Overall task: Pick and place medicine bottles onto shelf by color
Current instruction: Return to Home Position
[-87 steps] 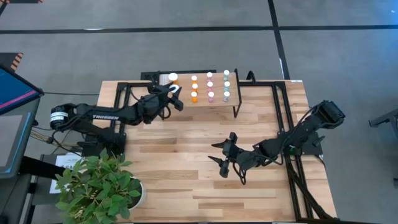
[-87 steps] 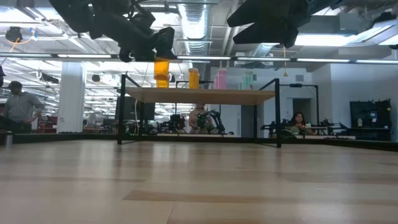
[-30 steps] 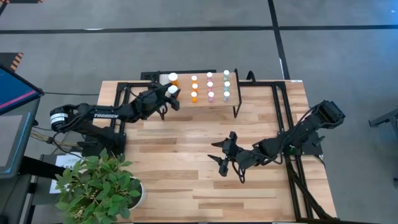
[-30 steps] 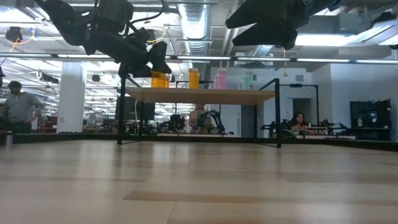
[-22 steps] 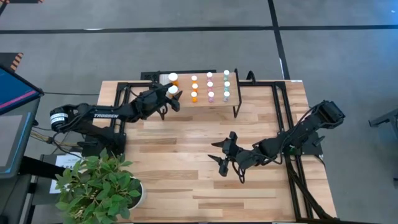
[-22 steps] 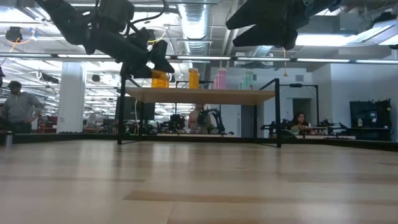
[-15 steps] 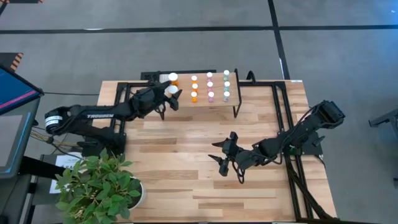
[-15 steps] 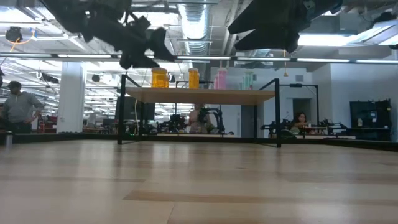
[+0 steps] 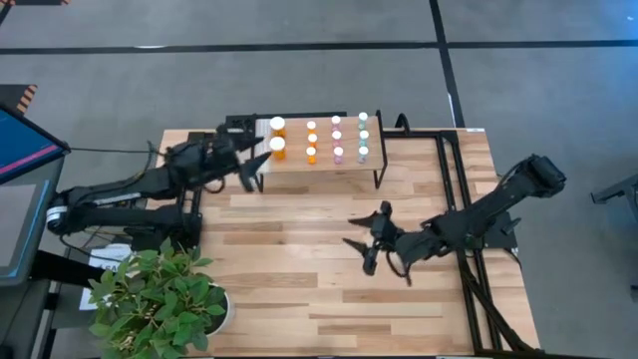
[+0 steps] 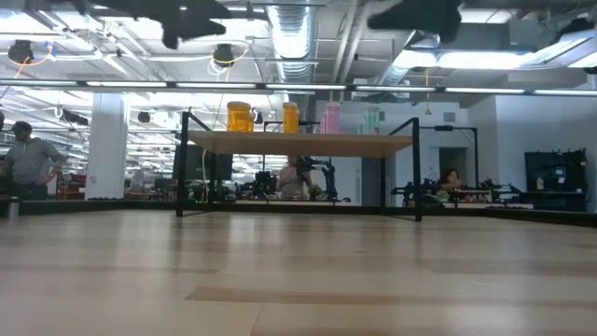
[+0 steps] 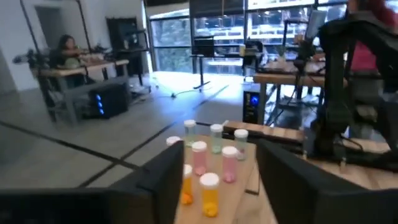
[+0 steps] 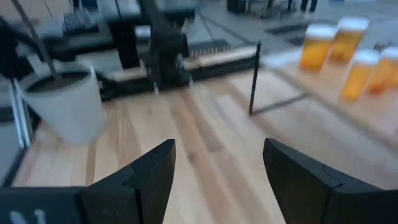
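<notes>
I see two slim, matte-black jointed arms; the left arm (image 9: 140,184) wears a white ring (image 9: 58,213) near its base, and a thin black cable (image 9: 105,151) runs to it; the right arm (image 9: 478,214) is dark throughout, bulkiest at the shoulder; the jaws are broad, flat, dark fingers (image 11: 163,180).

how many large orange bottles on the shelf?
2. Both at the left end of the shelf in the high view: one large orange bottle at the back, the other just before it.

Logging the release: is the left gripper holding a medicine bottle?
No, the left wrist view shows the left gripper open and empty, the medicine bottles standing ahead on the shelf.
</notes>
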